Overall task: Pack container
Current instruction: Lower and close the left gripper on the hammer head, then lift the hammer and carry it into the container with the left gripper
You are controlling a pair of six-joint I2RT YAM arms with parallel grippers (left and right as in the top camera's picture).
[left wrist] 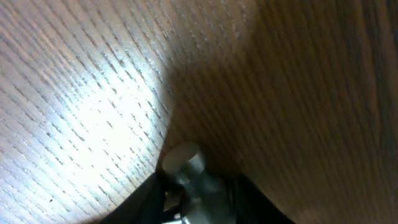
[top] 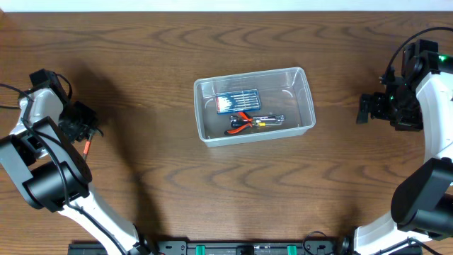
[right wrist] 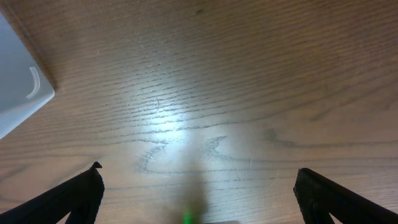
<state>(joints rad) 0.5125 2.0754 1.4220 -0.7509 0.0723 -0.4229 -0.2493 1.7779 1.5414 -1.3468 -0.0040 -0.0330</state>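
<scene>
The container (top: 255, 105) is sitting mid-tabletop (top: 141, 57), holding a blue case (top: 237, 101) and red-handled pliers (top: 248, 122). The right claw (top: 364, 108) is hovering at its 3 o'clock, well apart, fingers spread wide. The left claw (top: 85, 134) is waiting far off at 9 o'clock, flanking a silvery metal piece (left wrist: 185, 163); the blurred view is leaving any pinch unclear.

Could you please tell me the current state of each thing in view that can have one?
container: upright on the table, open-topped, partly packed.
blue case: lying flat inside the container.
red-handled pliers: lying inside the container, beside the blue case.
left hand: fingers either side of a silver-tipped tool; grip unclear.
right hand: open, empty, above the table.
</scene>
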